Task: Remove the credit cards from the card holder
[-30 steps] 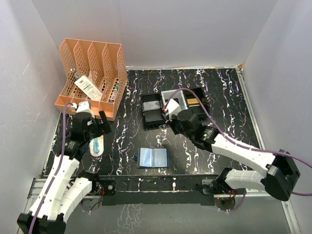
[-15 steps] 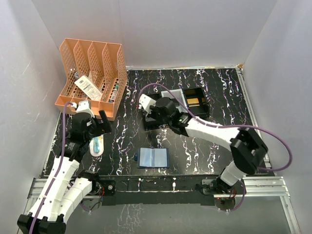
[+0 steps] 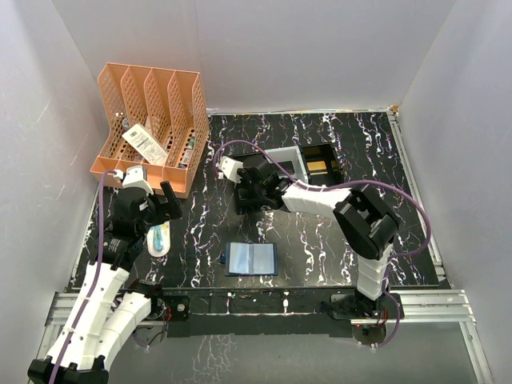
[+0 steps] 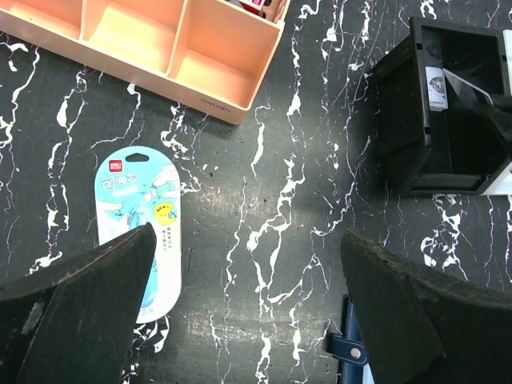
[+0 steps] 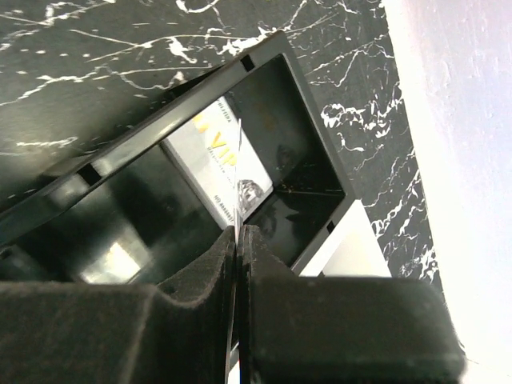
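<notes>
Delivering a credit card (image 5: 220,160) to the black tray (image 5: 160,124), we reckon; right gripper (image 5: 238,232) pinches it, left gripper (image 4: 248,236) gapes empty. Next we must let go.

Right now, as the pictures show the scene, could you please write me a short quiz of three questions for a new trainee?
1. True or false: the card holder lies open on the table, apart from both grippers.
2. How does the left gripper stand? A) open, holding nothing B) shut on the card holder C) shut on a card
3. Fill in: the right gripper is shut on a credit card at the black tray; the card's print reads ___.

Key: 1 true; 2 A; 3 VIP.
</notes>
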Robot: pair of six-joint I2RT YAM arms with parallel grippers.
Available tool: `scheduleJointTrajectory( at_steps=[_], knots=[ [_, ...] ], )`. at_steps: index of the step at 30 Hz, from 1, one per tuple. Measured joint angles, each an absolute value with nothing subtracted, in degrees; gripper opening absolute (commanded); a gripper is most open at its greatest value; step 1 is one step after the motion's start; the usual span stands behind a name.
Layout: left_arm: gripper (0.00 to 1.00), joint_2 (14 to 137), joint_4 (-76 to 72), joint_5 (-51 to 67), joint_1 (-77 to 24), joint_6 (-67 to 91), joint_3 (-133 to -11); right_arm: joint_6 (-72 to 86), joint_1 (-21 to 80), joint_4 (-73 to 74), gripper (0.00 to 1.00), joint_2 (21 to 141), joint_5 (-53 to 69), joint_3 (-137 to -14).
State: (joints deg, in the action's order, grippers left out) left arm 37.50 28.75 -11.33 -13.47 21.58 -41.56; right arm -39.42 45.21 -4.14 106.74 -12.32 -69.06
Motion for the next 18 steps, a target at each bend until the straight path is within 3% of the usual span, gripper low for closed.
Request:
scheduleJointTrajectory(
  at_steps=[18],
  knots=[
    [0.99,39.3,28.7,-9.8,-13.5,21.0,-41.6,-48.2,43.3,-10.7,0.0,118.9,-13.9,-76.8]
  ],
)
